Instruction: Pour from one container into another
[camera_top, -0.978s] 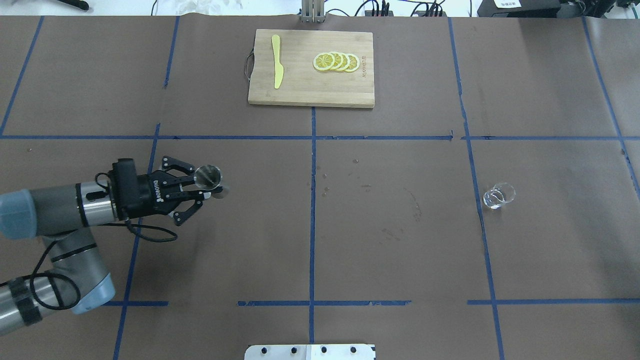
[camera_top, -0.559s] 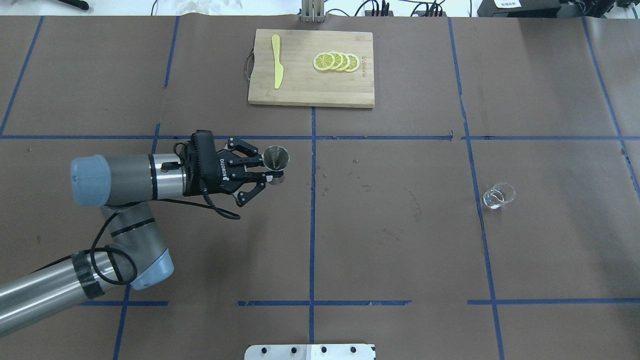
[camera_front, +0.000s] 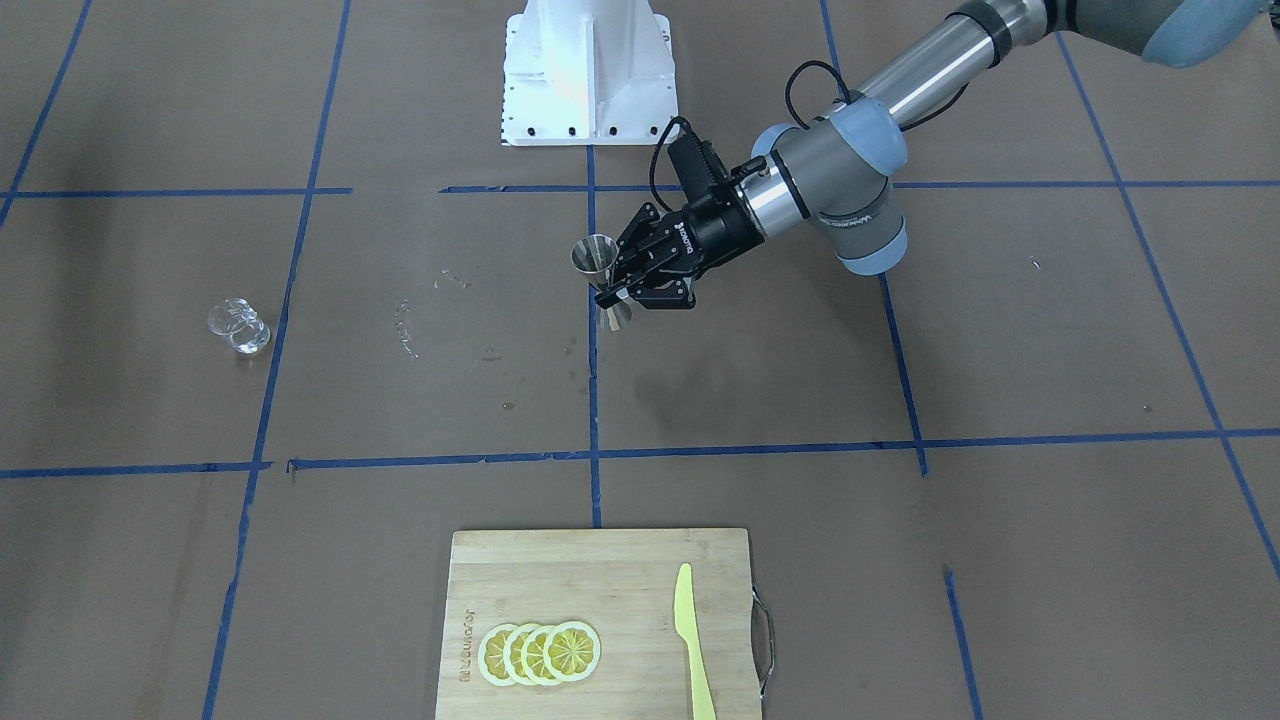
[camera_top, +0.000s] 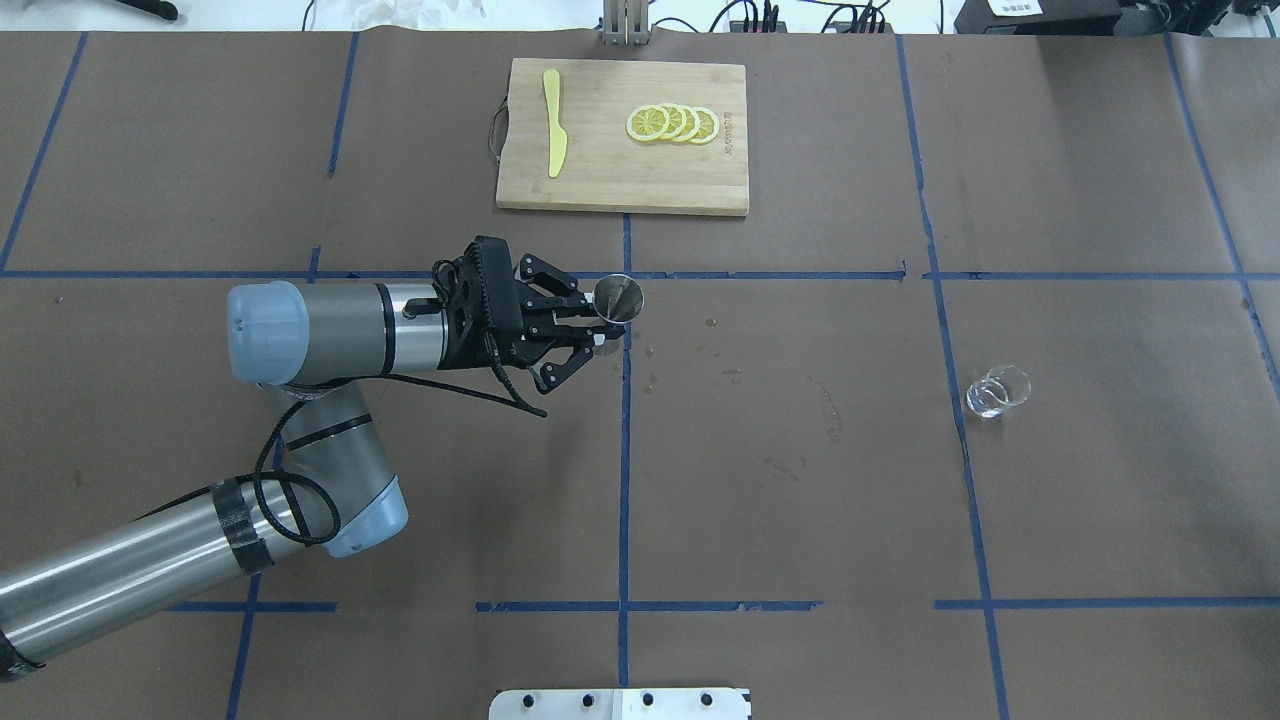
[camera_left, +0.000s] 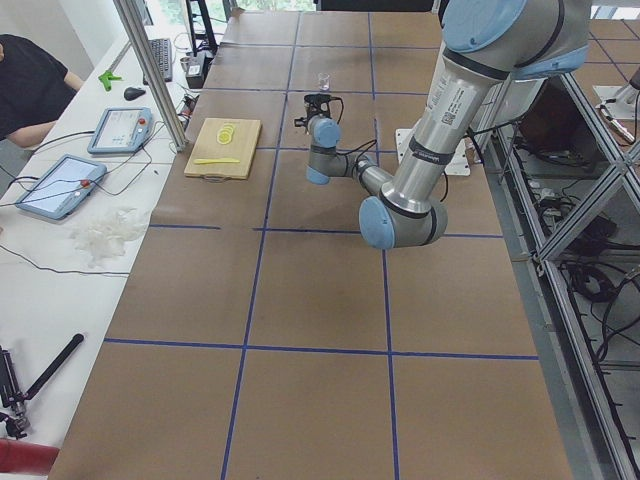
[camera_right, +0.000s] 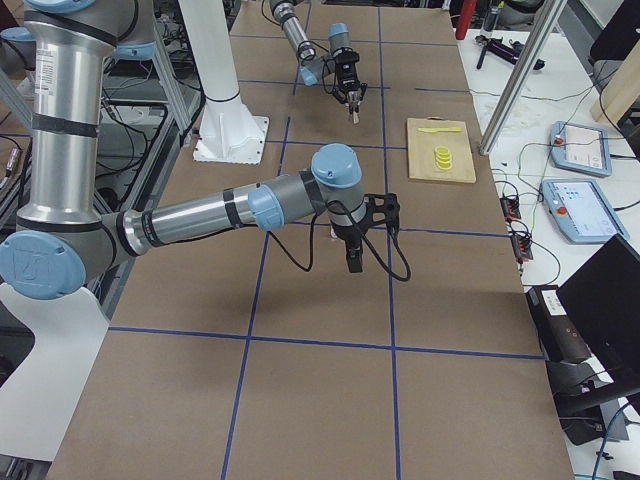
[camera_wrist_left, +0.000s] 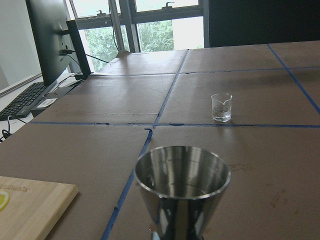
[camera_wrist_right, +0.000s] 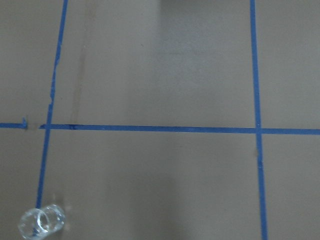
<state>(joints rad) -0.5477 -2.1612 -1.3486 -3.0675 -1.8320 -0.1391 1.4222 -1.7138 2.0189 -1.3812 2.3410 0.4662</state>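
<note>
Early on, by the look of things: no pouring done, bringing the two vessels together and tipping all left to do. Left gripper (camera_top: 598, 335) clamped narrow on the waist of the jigger (camera_top: 618, 298), upright, off the table (camera_top: 780, 500), seemingly empty inside. Right gripper (camera_right: 353, 262): spread wide. Glass cup (camera_top: 997, 391) well apart from the left fingers (camera_top: 575, 357), straight ahead of them, standing on the table; contents too clear to judge.

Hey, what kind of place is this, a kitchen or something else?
Most likely a robotics lab, not a kitchen: a robot arm holds a jigger over a table papered brown and gridded with blue tape, and teach pendants lie on a side desk.
</note>
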